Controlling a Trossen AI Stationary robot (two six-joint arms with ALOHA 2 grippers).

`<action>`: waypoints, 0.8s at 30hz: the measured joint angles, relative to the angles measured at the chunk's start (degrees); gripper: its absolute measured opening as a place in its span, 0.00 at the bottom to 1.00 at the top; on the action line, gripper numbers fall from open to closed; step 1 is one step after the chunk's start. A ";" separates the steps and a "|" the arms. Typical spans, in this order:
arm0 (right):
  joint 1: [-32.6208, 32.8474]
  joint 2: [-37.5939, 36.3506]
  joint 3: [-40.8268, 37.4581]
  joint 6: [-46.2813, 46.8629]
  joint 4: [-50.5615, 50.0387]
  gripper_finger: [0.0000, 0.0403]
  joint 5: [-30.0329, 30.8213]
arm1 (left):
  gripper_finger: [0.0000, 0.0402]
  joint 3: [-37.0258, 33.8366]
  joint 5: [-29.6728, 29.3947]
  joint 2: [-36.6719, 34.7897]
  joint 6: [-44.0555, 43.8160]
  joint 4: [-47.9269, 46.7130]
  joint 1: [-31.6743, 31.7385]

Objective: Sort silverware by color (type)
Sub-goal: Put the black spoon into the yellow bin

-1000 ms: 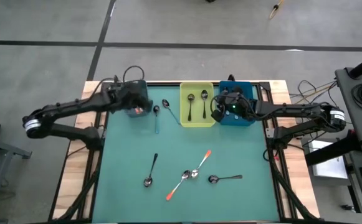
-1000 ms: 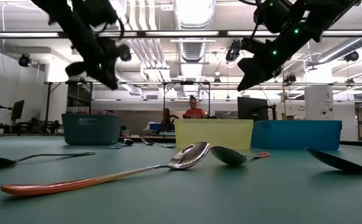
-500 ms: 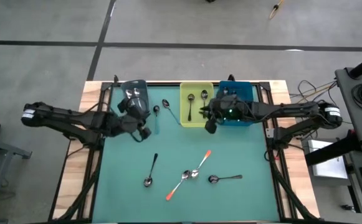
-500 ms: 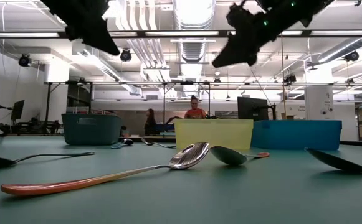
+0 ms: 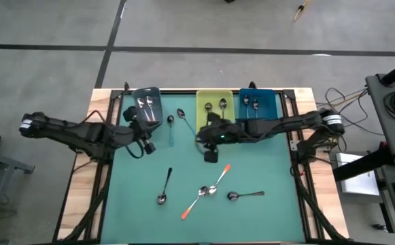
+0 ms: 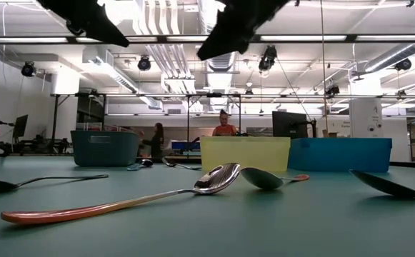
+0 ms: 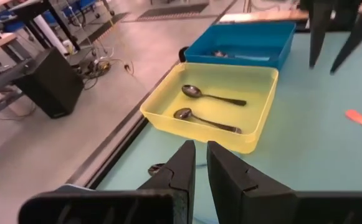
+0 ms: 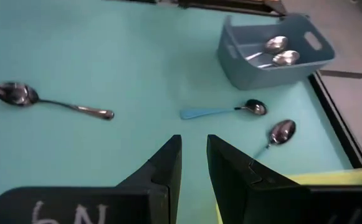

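I saw the right arm stretched leftward across the far table, its right gripper (image 5: 211, 155) hovering just near of the yellow bin (image 5: 214, 129), fingers slightly parted, apparently empty. The left gripper (image 5: 147, 144) hung near the grey bin (image 5: 147, 92), fingers almost together, holding nothing. Orange-handled spoons (image 5: 217, 180) and dark spoons (image 5: 164, 186) lay mid-table.

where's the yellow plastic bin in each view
high view: yellow plastic bin at the table's far edge, middle, the right arm partly over it
low view: centre background
left wrist view: middle, holding two spoons
right wrist view: only a yellow edge, lower right corner
landmark: blue rectangular bin beside it
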 joint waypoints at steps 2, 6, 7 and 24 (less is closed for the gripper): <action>0.57 3.09 3.83 -1.27 -2.96 0.17 -0.02 | 0.06 -2.71 0.06 -2.03 -0.83 3.45 -0.41; 1.86 9.48 11.07 -3.78 -8.33 0.17 -0.22 | 0.06 -9.23 0.13 -5.54 -4.29 8.68 -1.52; 2.15 11.01 12.72 -4.55 -9.04 0.17 -0.44 | 0.06 -10.77 0.11 -6.46 -5.39 9.61 -1.82; 7.23 33.86 38.48 -15.41 -13.79 0.17 -7.17 | 0.06 -17.52 -9.47 -18.64 3.17 16.19 -2.69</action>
